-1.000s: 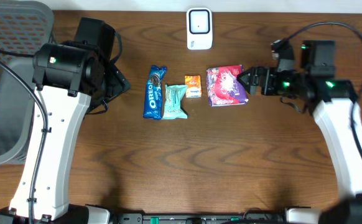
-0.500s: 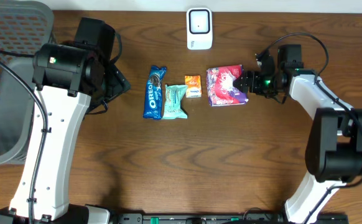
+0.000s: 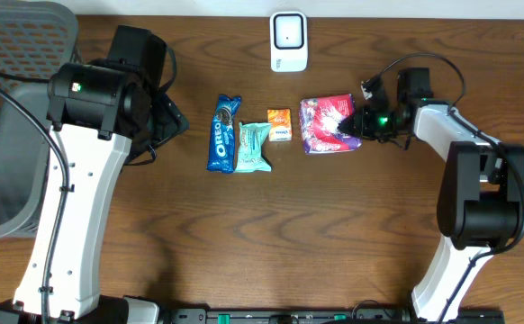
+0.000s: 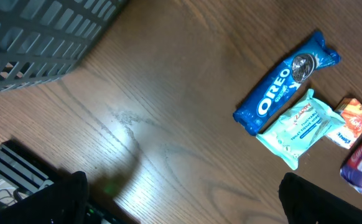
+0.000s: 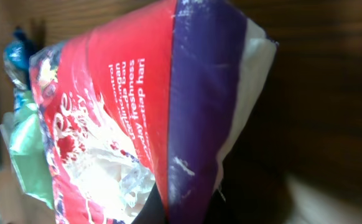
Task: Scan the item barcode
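A red and purple packet lies on the table at the right end of a row of snacks. My right gripper is shut on its right edge. In the right wrist view the packet fills the frame, and its purple edge runs down between the dark fingers of that gripper. The white scanner stands at the back edge, above the row. My left gripper hangs open over bare wood to the left of the row, with nothing between its fingers.
A blue Oreo pack, a teal packet and a small orange box lie left of the held packet. A grey mesh basket stands at the far left. The Oreo pack also shows in the left wrist view.
My right gripper has slid left onto the packet's right edge and closed on it. The left arm has stayed still.
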Robot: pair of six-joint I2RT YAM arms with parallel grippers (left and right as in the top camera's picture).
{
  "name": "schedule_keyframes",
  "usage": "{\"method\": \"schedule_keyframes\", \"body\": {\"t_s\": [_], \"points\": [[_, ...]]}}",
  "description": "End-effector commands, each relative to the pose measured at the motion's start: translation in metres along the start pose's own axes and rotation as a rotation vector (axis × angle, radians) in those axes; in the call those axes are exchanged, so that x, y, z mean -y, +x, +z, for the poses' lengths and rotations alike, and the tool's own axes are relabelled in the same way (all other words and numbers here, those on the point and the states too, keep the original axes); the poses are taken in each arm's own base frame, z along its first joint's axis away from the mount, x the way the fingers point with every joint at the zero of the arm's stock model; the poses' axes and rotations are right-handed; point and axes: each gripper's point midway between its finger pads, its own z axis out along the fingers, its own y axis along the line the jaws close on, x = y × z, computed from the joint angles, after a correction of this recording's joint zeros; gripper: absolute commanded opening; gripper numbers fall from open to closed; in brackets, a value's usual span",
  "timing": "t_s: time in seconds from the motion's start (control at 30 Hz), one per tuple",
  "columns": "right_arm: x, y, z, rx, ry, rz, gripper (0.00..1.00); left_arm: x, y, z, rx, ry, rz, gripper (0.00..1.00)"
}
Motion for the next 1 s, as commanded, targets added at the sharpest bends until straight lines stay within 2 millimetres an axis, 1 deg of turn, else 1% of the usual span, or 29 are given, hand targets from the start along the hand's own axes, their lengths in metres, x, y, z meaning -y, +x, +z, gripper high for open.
{"method": "schedule_keyframes", "body": {"t_s": [0.0, 0.03, 0.1, 0.17, 0.3, 0.37, 0.43, 0.47, 0.53, 0.67, 0.73, 0.77, 0.8, 0.87, 0.9, 0.97], "points": [[0.002, -0.038, -0.060, 0.122, 0.243, -0.082, 0.01, -0.004, -0.002, 0.001, 0.011, -0.019, -0.005, 0.98], [0.001, -0.045, -0.080, 0.152, 0.344, -0.097, 0.01, -0.004, -0.002, 0.001, 0.011, -0.019, -0.005, 0.98], [-0.003, -0.053, -0.113, 0.206, 0.512, -0.125, 0.01, -0.004, -0.002, 0.001, 0.011, -0.019, -0.005, 0.98], [-0.001, -0.054, -0.136, 0.248, 0.666, -0.125, 0.01, -0.004, -0.002, 0.001, 0.011, -0.019, -0.005, 0.98], [0.021, -0.047, -0.186, 0.341, 1.103, -0.043, 0.01, -0.004, -0.002, 0.001, 0.011, -0.019, -0.005, 0.98], [0.027, -0.041, -0.203, 0.382, 1.292, -0.019, 0.01, -0.004, -0.002, 0.001, 0.011, -0.019, -0.005, 0.98], [0.031, -0.036, -0.210, 0.410, 1.427, -0.018, 0.01, -0.004, -0.002, 0.001, 0.011, -0.019, -0.005, 0.98], [0.033, -0.033, -0.208, 0.415, 1.465, -0.018, 0.01, -0.004, -0.002, 0.001, 0.011, -0.019, -0.005, 0.98], [0.037, -0.029, -0.197, 0.408, 1.501, -0.021, 0.01, -0.004, -0.002, 0.001, 0.011, -0.019, -0.005, 0.98], [0.044, -0.021, -0.159, 0.318, 1.514, -0.080, 0.01, -0.004, -0.002, 0.001, 0.011, -0.019, -0.005, 0.98], [0.041, -0.016, -0.138, 0.279, 1.497, -0.120, 0.05, -0.004, -0.002, 0.001, 0.011, -0.019, -0.006, 0.98], [0.036, -0.014, -0.128, 0.264, 1.486, -0.146, 0.09, -0.004, -0.002, 0.001, 0.011, -0.019, -0.005, 0.98], [0.031, -0.012, -0.119, 0.258, 1.475, -0.166, 0.15, -0.004, -0.002, 0.001, 0.011, -0.019, -0.005, 0.98], [0.015, -0.011, -0.101, 0.262, 1.423, -0.206, 0.35, -0.004, -0.002, 0.001, 0.011, -0.019, -0.005, 0.98], [0.007, -0.010, -0.092, 0.266, 1.386, -0.220, 0.48, -0.004, -0.002, 0.001, 0.011, -0.019, -0.005, 0.98], [-0.019, -0.009, -0.070, 0.266, 1.289, -0.265, 0.76, -0.004, -0.002, 0.001, 0.011, -0.019, -0.005, 0.98]]}}
